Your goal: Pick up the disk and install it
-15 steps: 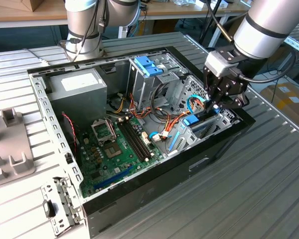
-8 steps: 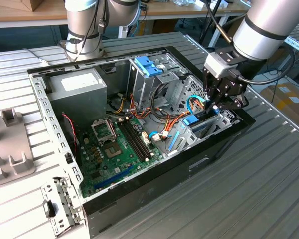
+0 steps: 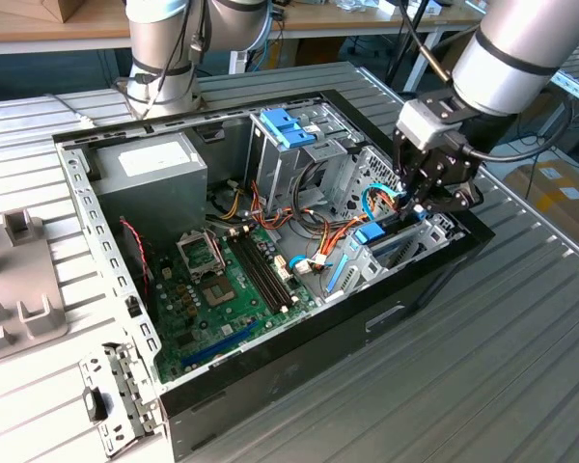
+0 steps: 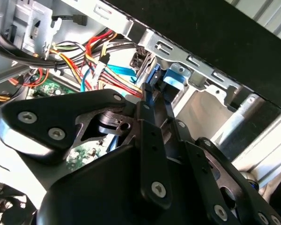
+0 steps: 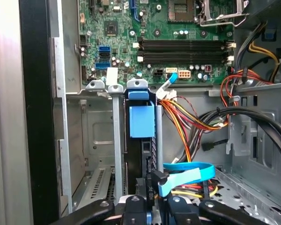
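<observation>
Claw (image 5: 150, 206) part open at the disk (image 5: 142, 119) in its bay; exterior view adds power supply (image 3: 152, 164).

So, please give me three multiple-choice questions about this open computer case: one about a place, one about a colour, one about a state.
1. Where does the silver disk in its bright blue plastic carrier stand?
A. On the ribbed table
B. In the grey metal drive cage inside the case
C. On the green motherboard

2. What colour is the flat ribbon cable beside the cage?
A. Blue
B. White
C. Green

3. What is the black gripper doing?
A. Hanging far above the case
B. Resting on the motherboard
C. Part open at the disk's edge

Answers: 1 B, the first wrist view shows the carrier upright between the cage rails. 2 A, it loops light blue there. 3 C, its fingers are still apart at the disk's near edge.
</observation>
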`<state>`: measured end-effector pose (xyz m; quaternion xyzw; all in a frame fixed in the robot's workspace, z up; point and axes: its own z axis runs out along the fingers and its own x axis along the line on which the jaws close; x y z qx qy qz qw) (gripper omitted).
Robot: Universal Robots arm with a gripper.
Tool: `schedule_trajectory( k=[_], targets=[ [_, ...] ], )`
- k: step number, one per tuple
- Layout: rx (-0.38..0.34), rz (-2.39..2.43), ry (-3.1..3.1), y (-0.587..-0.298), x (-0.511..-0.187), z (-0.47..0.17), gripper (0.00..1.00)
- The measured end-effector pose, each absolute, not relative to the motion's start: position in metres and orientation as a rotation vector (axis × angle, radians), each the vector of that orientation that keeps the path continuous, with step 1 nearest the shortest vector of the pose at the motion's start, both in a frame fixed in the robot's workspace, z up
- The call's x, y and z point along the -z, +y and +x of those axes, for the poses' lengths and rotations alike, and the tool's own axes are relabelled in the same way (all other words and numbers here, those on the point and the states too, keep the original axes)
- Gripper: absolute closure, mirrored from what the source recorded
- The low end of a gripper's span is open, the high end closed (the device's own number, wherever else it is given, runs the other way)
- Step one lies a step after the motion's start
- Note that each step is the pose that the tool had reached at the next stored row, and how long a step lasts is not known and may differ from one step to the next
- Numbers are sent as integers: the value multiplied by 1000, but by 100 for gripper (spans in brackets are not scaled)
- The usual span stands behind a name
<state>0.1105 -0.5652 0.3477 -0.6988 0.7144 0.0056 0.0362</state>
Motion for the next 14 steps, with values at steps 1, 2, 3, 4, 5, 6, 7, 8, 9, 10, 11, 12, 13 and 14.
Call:
schedule_trajectory(
  k=[1,2,3,4,5,6,7,8,9,10,11,12,13,14],
  targets=[
    [-17,-2146,2194,-565,-352,110,75],
    [-17,-2146,2194,-565,-354,110,75],
    [-17,-2146,2194,-565,-356,110,75],
    [-17,-2146,2194,-565,-356,110,75],
    [-19,-2145,2193,-564,-356,111,75],
    [-22,-2144,2192,-564,-357,110,75],
    [-29,-2142,2191,-564,-356,111,77],
    [-34,-2142,2191,-564,-356,111,84],
    [-38,-2143,2192,-564,-355,112,84],
    [-44,-2144,2194,-564,-354,113,89],
    [-48,-2146,2196,-564,-353,114,89],
    [-51,-2147,2197,-564,-352,115,89],
    [-56,-2149,2200,-564,-350,115,89],
    [-59,-2150,2201,-564,-350,115,89]
  ],
)
